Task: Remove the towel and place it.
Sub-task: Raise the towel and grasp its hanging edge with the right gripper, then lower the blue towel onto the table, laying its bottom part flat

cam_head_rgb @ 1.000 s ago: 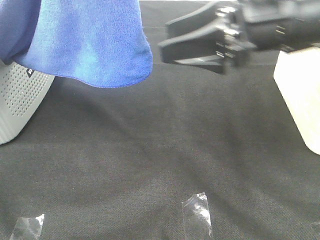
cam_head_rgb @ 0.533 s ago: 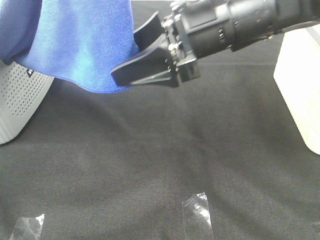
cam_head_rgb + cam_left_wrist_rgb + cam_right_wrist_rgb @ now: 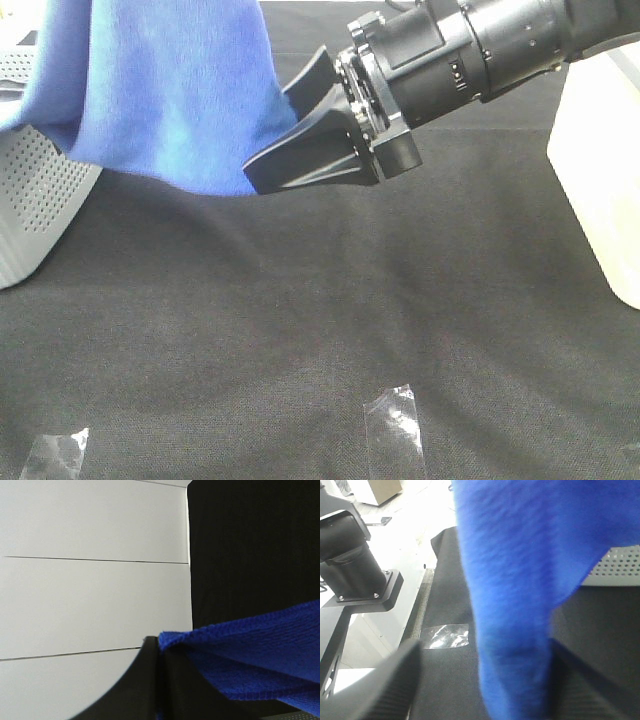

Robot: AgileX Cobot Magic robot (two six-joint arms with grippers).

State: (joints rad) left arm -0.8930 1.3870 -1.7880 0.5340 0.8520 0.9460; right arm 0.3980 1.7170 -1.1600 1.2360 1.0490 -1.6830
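Most of the towel (image 3: 170, 90) can't be seen from the high camera. It hangs in the air at the far left of the tabletop (image 3: 320, 300), its upper part runs out of view, and the left end effector holding it is out of view there too. The left wrist camera shows that end effector (image 3: 155, 645) only as a dark wedge. It is pinched shut on a stitched edge of the blue cloth (image 3: 260, 650), which fans away from the tips. The small tag on the towel isn't visible in any view.

The right end effector (image 3: 268, 135) reaches in from the right and straddles the towel's lowest hanging corner. Its near finger sits in front of the cloth, while the tip of the far finger is hidden behind it. From its own camera the right end effector (image 3: 485, 645) looks blurred. Its fingers stand wide apart, the blue fold (image 3: 520, 580) drops between them, and bare gap shows on one side, so the cloth isn't clamped there.

A grey perforated box (image 3: 40, 190) sits under the towel at the left edge, partly covered and partly cut off. A pale block (image 3: 600, 190) is cropped at the right edge. Between them the black cloth lies bare up to the near edge, where there are strips of clear tape (image 3: 395, 420).
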